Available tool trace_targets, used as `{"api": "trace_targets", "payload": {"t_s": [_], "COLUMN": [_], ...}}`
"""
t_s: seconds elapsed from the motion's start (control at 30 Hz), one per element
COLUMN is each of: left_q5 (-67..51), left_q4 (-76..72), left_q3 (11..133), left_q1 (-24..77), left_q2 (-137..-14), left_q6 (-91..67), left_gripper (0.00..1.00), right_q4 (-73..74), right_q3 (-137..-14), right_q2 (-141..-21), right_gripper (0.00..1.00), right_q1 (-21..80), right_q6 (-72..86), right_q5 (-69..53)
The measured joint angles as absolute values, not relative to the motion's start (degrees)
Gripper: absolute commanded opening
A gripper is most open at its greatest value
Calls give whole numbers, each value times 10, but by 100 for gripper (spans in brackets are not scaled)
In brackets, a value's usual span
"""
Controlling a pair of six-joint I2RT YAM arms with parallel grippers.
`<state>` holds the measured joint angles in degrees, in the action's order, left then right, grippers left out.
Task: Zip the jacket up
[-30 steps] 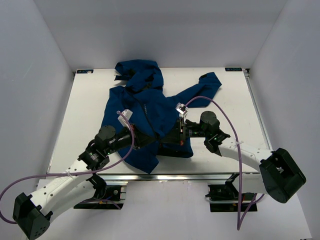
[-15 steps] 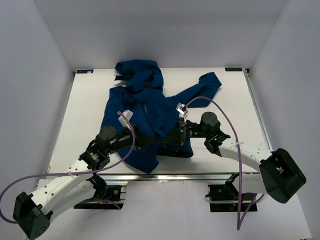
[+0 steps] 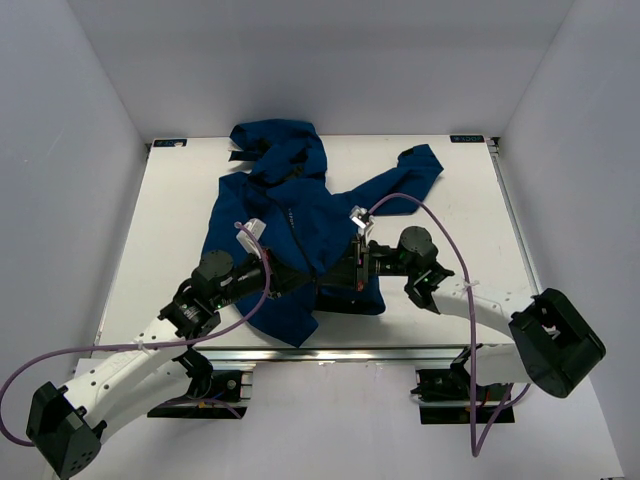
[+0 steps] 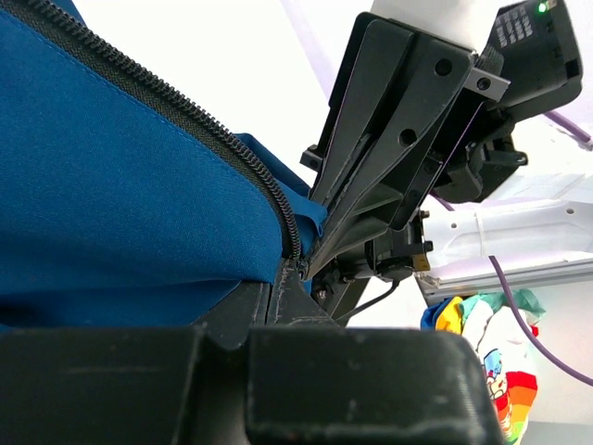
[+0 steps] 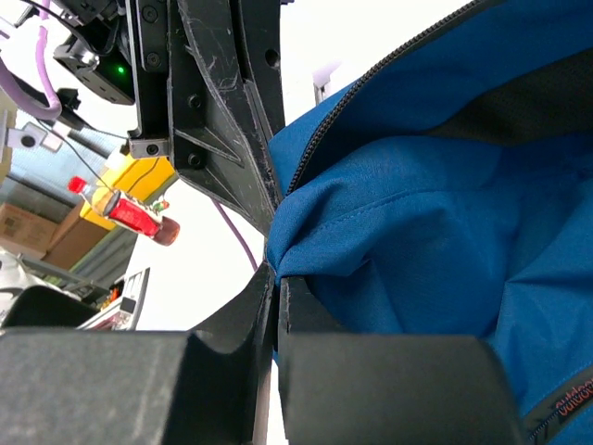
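From overhead the jacket (image 3: pixel 290 225) is spread across the middle of the tabletop (image 3: pixel 170 220), and both tools just vanish into dark cloth at its near hem. The wrist cameras settle it — the left tool (image 4: pixel 295 274) is pinched together on the edge where the zipper (image 4: pixel 185 102) teeth end. The right tool (image 5: pixel 275 276) is clamped on a fold of blue fabric, nearly tip to tip with the left one. One bit of writing I can spot is a black tag (image 5: pixel 567 406) with red letters in the right wrist view — cut off, can't read it.
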<state>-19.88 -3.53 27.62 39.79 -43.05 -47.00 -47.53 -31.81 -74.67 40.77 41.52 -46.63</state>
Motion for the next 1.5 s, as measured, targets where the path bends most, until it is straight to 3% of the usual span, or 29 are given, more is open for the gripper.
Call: {"api": "trace_targets", "payload": {"t_s": [0.23,0.5,0.93,1.5], "left_q5": [-187,-179,-179,-144], "left_q4": [-28,-22,-18,1], "left_q3": [276,276,276,278], "left_q1": [397,398,397,397], "left_q2": [-428,-415,-434,-454], "left_q6": [-470,-473,-470,-465], "left_gripper": [0,0,0,0], "right_q4": [-510,-440,-404,-238], "right_q3": [-294,-293,-296,-396], "right_q2": [-748,-693,-692,-726], "right_gripper": [0,0,0,0], "right_q1": [415,431,437,448], "right_q6": [433,398,386,386], "right_q5": [-418,-338,-315,-263]}}
